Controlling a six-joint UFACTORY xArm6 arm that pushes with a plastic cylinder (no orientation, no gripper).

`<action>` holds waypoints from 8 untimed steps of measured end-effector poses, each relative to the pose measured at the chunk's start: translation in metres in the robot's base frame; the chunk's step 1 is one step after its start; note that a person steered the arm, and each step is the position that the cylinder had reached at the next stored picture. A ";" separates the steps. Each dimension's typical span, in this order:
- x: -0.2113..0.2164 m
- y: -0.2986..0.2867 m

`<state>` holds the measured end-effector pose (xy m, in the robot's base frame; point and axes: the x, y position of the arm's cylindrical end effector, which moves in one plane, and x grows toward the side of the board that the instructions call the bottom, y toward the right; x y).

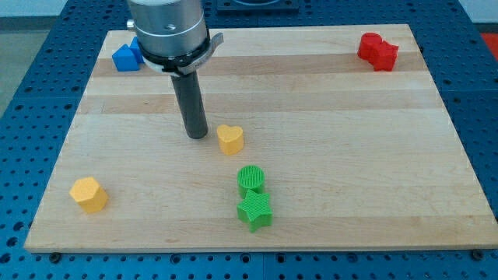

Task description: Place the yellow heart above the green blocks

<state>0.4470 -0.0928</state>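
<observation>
While the green star block [254, 211] and green round block [251, 179] sit near the wooden table's [327, 132] bottom edge, the yellow heart block [229, 139] already lies just above them. My tip [197, 135], jawless, stands just left; only a gentle nudge rightward seems needed.

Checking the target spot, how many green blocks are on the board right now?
2: a green cylinder low at centre, and a green star touching it just below. None looks hidden.
</observation>
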 end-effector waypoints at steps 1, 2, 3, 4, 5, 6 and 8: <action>0.000 0.003; 0.002 0.012; 0.003 0.012; 0.016 0.026; 0.018 0.026; 0.037 0.032; 0.038 0.032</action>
<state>0.4848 -0.0608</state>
